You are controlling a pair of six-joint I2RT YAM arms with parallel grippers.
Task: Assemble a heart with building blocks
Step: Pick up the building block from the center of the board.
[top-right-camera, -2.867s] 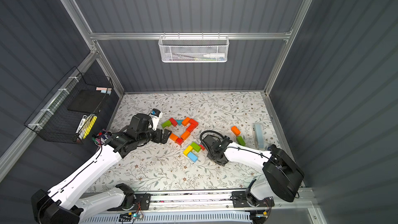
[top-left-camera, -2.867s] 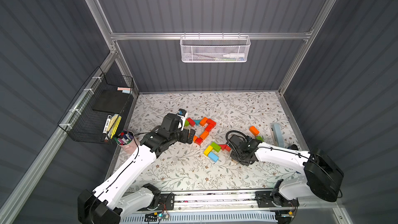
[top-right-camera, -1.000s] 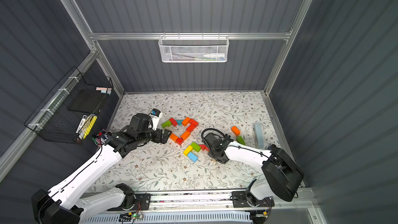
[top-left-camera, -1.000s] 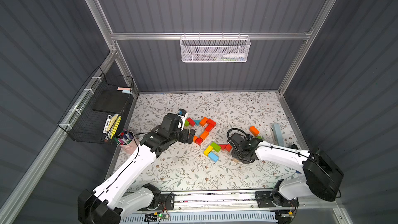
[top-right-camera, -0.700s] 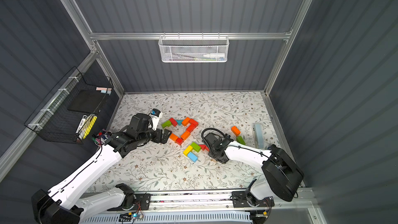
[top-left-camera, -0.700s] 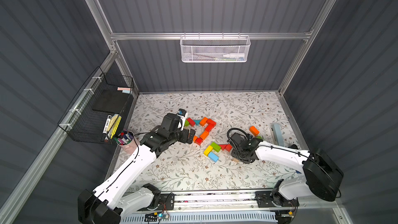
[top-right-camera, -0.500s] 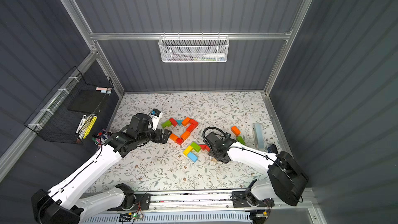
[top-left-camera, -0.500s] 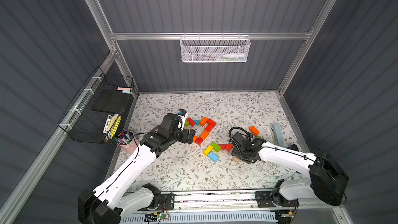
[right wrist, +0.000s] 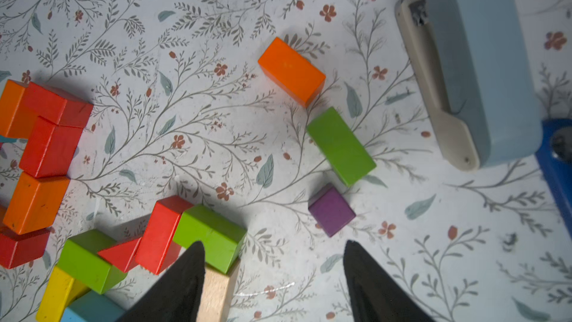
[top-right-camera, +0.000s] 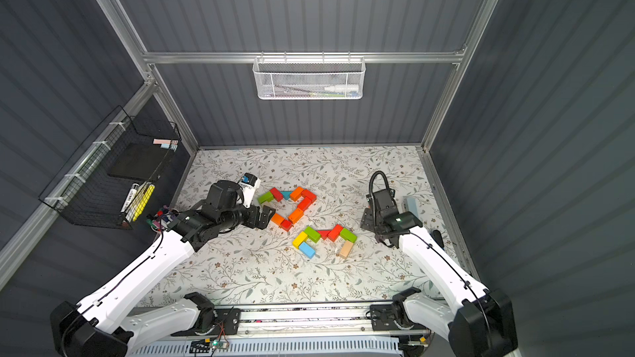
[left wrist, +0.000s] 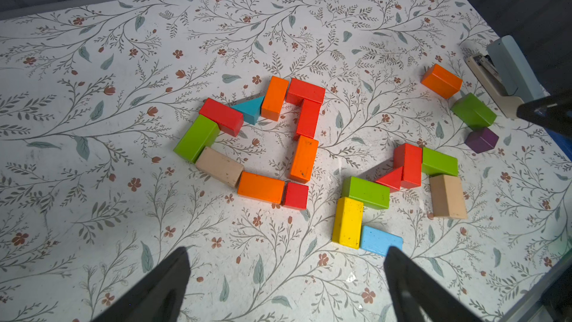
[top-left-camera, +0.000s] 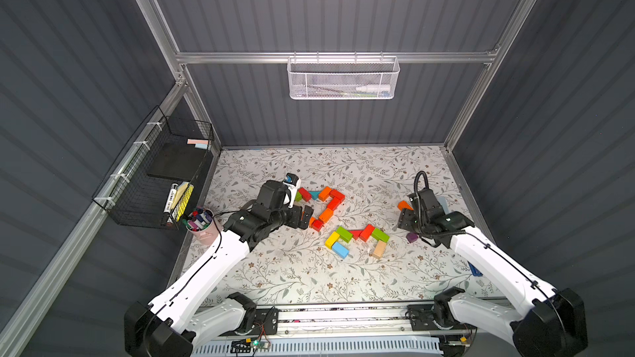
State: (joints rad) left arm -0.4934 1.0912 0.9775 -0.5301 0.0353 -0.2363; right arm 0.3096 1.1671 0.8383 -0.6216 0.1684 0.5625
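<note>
Top views: right gripper [top-left-camera: 405, 219] has pulled back since half a second ago. It was down over the right-hand group of building blocks [top-left-camera: 366, 232]; now it sits nearer the right edge of the surface [top-left-camera: 292, 276], clear of that group. The tan brick [top-left-camera: 378, 250] it covered is now exposed, lying against a green brick [top-left-camera: 379, 235] at the group's right end. Left arm and all other blocks unchanged.

Right wrist view: gripper jaws well apart, nothing between them (released). One fingertip [right wrist: 185, 274] overlaps the tan and green bricks in that view; cannot tell contact. Purple cube [right wrist: 331, 209] lies just ahead of the gap, with a loose green brick [right wrist: 341, 145], orange brick [right wrist: 291, 71] and a stapler [right wrist: 476, 66] beyond it.

Left gripper [left wrist: 286, 249]: spread fully, empty, hovering beside the left-hand outline near its red cube [left wrist: 295, 196], mid-surface.
</note>
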